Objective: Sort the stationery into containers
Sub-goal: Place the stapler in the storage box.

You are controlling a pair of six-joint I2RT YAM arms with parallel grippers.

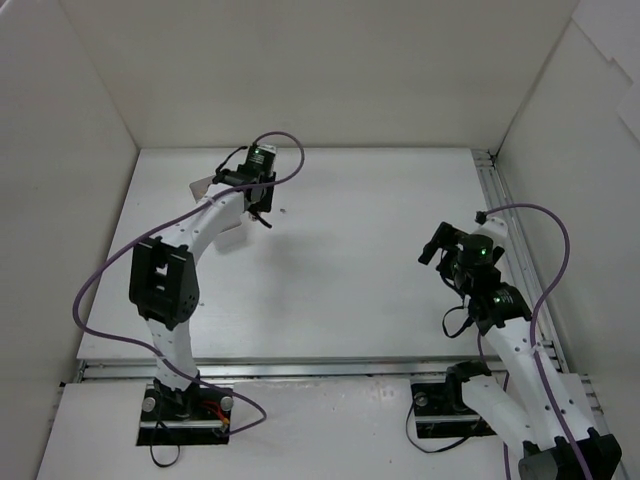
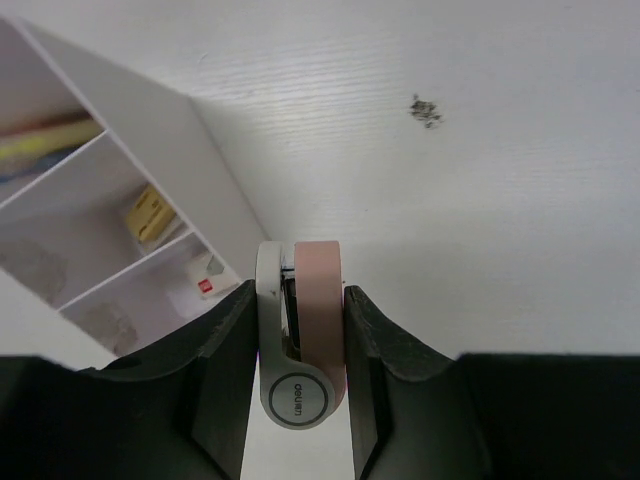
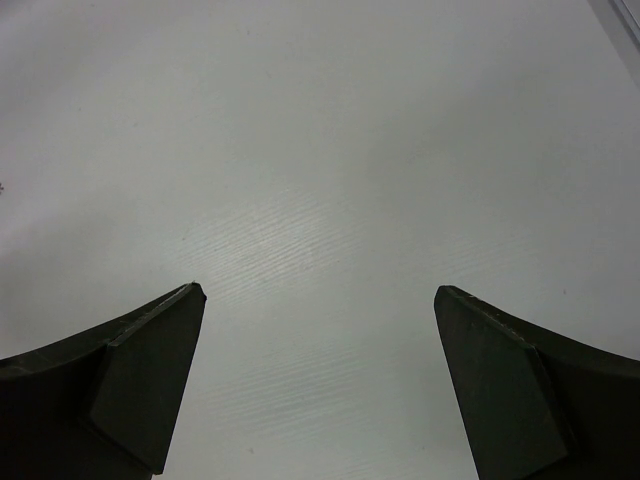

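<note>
left gripper [image 2: 300,302]: jaws part closed, clamped on a small pink-and-white stationery piece [image 2: 318,330] (rounded, w/ a round logo button on its white end); one finger on each flat side.
held piece, position: over bare table [image 2: 480,230], just beside the organizer's corner, outside it; it's held clear of the table.
organizer [image 2: 170,140]: white, divided into 3 compartments in a row, at left of the left wrist view; mostly hidden under the left arm in the top view.
compartments: far one has a yellow stick [image 2: 45,140], blurred; middle has a small yellow block [image 2: 150,212]; near one has a tiny white-and-red item [image 2: 205,283].
debris: dark speck cluster [image 2: 427,110] on the table, well apart from the organizer.
right gripper [image 3: 318,291]: jaws spread wide, nothing btwn them, over bare table at the right side.
</note>
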